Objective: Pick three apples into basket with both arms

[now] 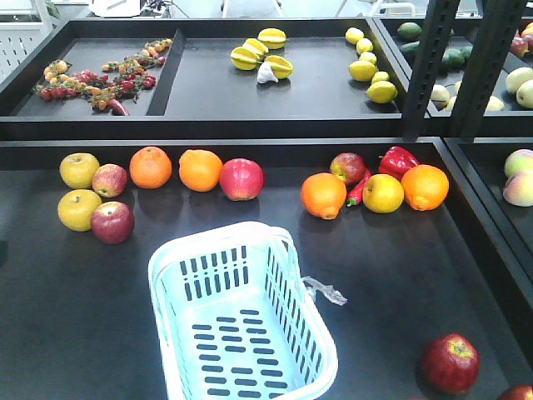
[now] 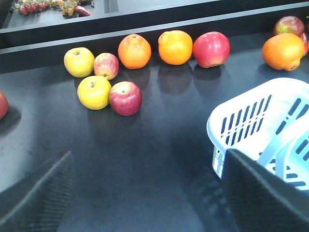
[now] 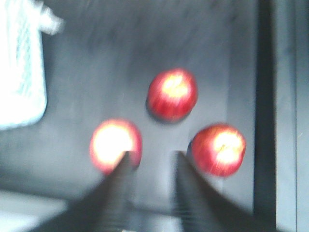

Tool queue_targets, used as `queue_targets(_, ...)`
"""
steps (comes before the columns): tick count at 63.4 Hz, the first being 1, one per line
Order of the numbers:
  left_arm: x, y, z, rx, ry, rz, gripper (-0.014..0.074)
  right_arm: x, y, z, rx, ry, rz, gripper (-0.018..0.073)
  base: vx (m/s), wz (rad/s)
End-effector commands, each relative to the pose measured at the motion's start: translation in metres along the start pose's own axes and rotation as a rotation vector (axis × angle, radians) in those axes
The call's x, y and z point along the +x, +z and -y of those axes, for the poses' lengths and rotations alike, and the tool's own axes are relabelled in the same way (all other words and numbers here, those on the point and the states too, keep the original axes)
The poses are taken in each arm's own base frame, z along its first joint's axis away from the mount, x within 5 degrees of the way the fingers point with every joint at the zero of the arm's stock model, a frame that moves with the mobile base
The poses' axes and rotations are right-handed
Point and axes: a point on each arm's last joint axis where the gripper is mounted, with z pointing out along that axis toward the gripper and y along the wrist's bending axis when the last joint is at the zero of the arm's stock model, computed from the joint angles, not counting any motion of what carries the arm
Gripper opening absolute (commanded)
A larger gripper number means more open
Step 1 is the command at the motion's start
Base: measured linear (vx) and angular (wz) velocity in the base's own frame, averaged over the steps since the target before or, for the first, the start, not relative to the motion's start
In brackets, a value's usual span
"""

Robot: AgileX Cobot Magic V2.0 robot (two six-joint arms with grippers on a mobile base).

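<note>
Now, the right gripper (image 3: 153, 157) hangs spread and empty over three red apples: the middle apple (image 3: 172, 93) lies just ahead of the gap, and the others flank its fingers. The left gripper (image 2: 149, 203), also spread, faces the far-left apples (image 2: 125, 98). The basket (image 1: 212, 242) holds nothing.

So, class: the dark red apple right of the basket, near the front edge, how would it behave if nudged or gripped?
The red apple looks round and rests on the flat table, so a nudge would probably roll it. Its skin shows a glossy highlight, so it may slip in a light grip. It looks firm, unlikely to deform.
</note>
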Motion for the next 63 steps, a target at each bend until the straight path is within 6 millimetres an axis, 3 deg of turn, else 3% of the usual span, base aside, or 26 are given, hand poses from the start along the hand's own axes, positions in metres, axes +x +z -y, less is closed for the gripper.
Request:
queue_targets(1,-0.011,-0.005,0.0,0.013,-0.003,0.08,0.0586,-0.008,-0.006,0.0,0.002,-0.018,0.039,0.0415,0.0,0.0)
queue_targets(10,-0.011,-0.005,0.0,0.013,-0.003,0.08,0.0586,-0.008,-0.006,0.0,0.001,-0.038,0.036,0.0609,0.0,0.0)
queue_targets(18,-0.011,-0.005,0.0,0.013,-0.003,0.08,0.0586,-0.005,-0.006,-0.002,-0.026,-0.092,0.013,0.0693,0.0,0.0)
queue_targets(30,-0.011,-0.005,0.0,0.013,-0.003,0.08,0.0586,-0.009,0.002,-0.01,-0.131,-0.182,-0.027,0.0677,0.0,0.0)
queue_targets(46,-0.011,-0.005,0.0,0.013,-0.003,0.08,0.0586,-0.026,0.038,-0.016,-0.245,-0.267,-0.153,0.0652,0.0,0.0)
queue_targets(63,-0.011,-0.005,0.0,0.013,-0.003,0.08,0.0586,-0.031,0.078,-0.037,-0.196,-0.485,-0.314,0.0648,0.0,0.0)
